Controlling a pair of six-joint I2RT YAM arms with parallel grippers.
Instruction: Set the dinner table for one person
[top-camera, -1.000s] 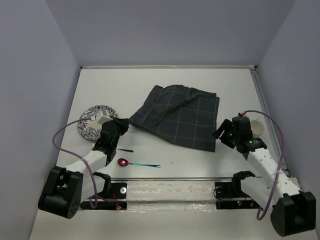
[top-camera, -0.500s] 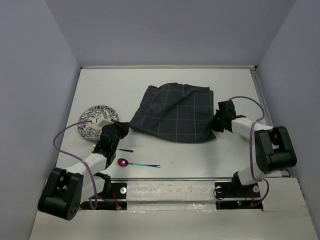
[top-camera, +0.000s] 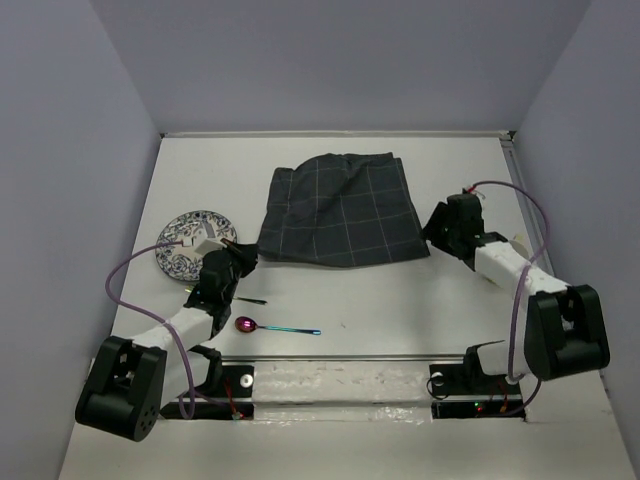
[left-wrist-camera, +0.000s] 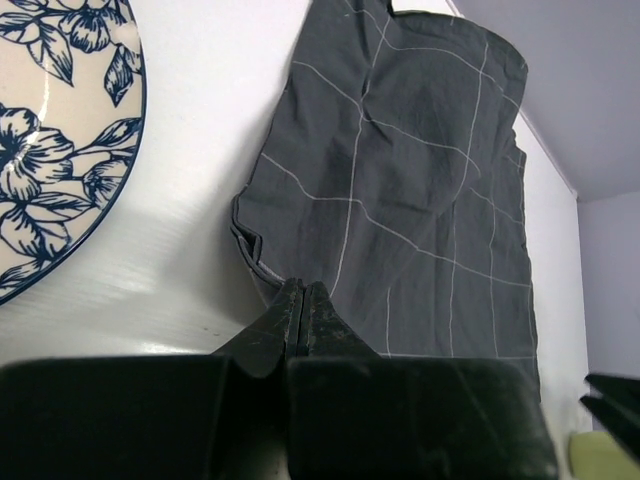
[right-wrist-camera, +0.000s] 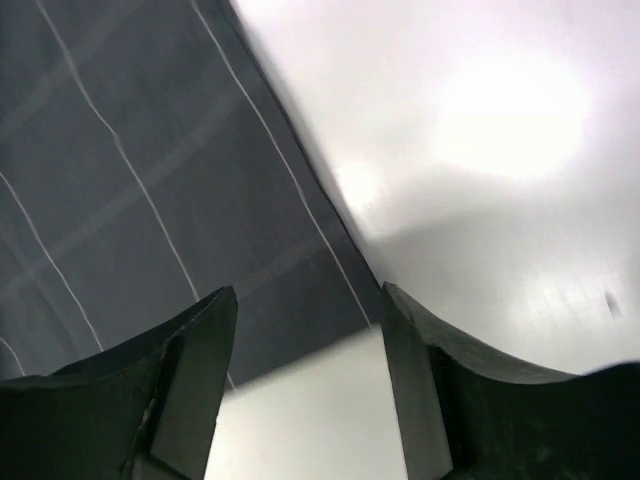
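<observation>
The dinner table (top-camera: 220, 165), a large matte white rectangular top, fills the floor of the top view and carries everything else.

A dark grey checked cloth placemat (top-camera: 340, 210) lies a little toward 12 o'clock from the table's middle. It is mostly spread out, with creases and a rumpled far edge.

At 9 o'clock from the placemat, and apart from it, sits a round white china plate with a blue flower pattern (top-camera: 175, 255).

At 7 o'clock from the placemat, near the front edge, lies a metal spoon with a magenta bowl and a blue-green handle (top-camera: 275, 327), its handle pointing to 3 o'clock.

Just toward 12 o'clock from the spoon's bowl a thin dark utensil (top-camera: 255, 300) sticks out from under the left arm. Its kind cannot be told.

The left gripper (top-camera: 245, 250) sits at the placemat's 8 o'clock corner. In the left wrist view its jaws are pressed together, with the tips (left-wrist-camera: 303, 295) at the hem of the placemat (left-wrist-camera: 400, 190). Whether fabric is caught between them cannot be told. The plate (left-wrist-camera: 50, 150) shows at 10 o'clock in that view.

The right gripper (top-camera: 437, 225) is at the placemat's 4 o'clock corner. In the right wrist view its jaws stand apart (right-wrist-camera: 308, 295), holding nothing. The corner of the placemat (right-wrist-camera: 120, 180) lies on the table in the gap between them.
</observation>
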